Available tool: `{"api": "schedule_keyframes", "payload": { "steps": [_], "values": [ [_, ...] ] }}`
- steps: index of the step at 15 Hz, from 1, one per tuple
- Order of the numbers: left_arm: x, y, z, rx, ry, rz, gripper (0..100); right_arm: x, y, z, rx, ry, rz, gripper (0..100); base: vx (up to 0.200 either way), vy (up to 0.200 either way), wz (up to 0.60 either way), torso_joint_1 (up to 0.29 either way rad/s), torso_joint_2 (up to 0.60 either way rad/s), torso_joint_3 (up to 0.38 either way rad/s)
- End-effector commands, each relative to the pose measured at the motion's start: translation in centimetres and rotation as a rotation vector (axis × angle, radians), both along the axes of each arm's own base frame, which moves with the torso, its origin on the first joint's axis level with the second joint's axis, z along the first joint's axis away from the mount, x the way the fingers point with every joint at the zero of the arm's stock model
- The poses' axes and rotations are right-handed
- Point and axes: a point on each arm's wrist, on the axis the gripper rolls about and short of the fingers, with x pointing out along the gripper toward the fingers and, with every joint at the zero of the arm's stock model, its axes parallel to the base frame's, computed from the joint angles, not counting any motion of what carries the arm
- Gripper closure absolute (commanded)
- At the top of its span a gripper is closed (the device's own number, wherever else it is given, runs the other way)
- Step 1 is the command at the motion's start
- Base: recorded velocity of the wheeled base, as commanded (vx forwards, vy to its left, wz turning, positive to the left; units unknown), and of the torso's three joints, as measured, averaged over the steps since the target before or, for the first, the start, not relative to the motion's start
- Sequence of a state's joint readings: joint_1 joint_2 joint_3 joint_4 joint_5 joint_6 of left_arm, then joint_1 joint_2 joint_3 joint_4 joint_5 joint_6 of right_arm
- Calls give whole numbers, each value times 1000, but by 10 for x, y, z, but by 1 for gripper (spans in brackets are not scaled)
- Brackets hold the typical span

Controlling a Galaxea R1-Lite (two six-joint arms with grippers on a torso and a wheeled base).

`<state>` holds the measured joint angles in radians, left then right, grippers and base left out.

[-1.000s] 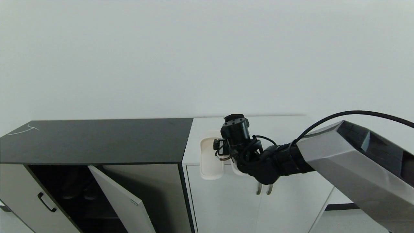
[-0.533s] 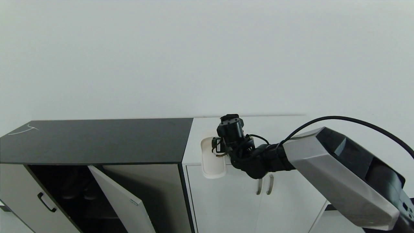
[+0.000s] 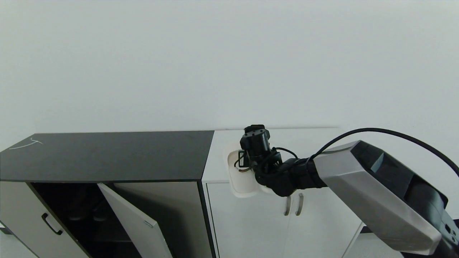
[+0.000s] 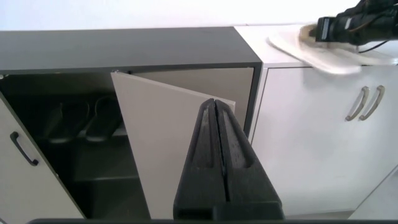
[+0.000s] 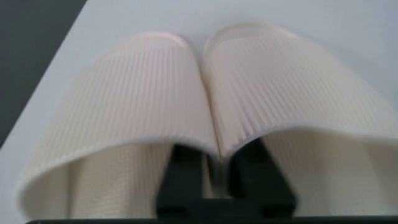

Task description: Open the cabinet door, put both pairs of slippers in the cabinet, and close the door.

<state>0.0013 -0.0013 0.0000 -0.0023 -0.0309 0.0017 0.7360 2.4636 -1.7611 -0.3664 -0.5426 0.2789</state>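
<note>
Far left: black-topped cabinet (image 3: 107, 154), beige door (image 3: 132, 218) swung outward, dark slippers (image 4: 81, 118) side by side on the shelf inside. In front of that door, left gripper (image 4: 215, 143), fingers pressed together on nothing. Further right, cream slippers (image 3: 241, 182) at the top of the white cabinet (image 3: 315, 143), heel ends jutting past its front edge; pale ribbed uppers, touching along the inner sides. Clamped on those two inner walls, right gripper (image 3: 246, 162), one finger inside each slipper.
</note>
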Motion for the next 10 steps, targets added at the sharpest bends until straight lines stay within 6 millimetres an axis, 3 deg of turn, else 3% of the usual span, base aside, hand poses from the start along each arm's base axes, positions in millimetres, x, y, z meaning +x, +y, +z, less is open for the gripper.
{"api": "schedule_keyframes", "payload": {
  "steps": [1, 2, 4, 6, 9, 10],
  "values": [
    [0, 0, 0, 0, 2, 0, 100, -21, 1, 31, 34, -30, 33, 100, 0, 0, 0, 0, 0, 0],
    [0, 0, 0, 0, 1, 0, 100, -33, 2, 41, 46, -38, 56, 100, 0, 0, 0, 0, 0, 0],
    [0, 0, 0, 0, 1, 0, 100, -68, 2, 61, 91, -67, 143, 100, -200, 0, 0, 2, 7, 2],
    [0, 0, 0, 0, 1, 0, 100, -112, -11, 75, 147, -71, 326, 100, -200, 0, 0, 2, 2, 2],
    [0, 0, 0, -2, 1, 0, 100, -176, -66, 70, 203, -4, 663, 100, -200, 0, 0, 2, 7, 7],
    [0, 0, 0, -2, 1, 0, 100, -185, -77, 65, 203, 15, 705, 100, -200, 0, 0, -7, -2, 7]
  ]
}}
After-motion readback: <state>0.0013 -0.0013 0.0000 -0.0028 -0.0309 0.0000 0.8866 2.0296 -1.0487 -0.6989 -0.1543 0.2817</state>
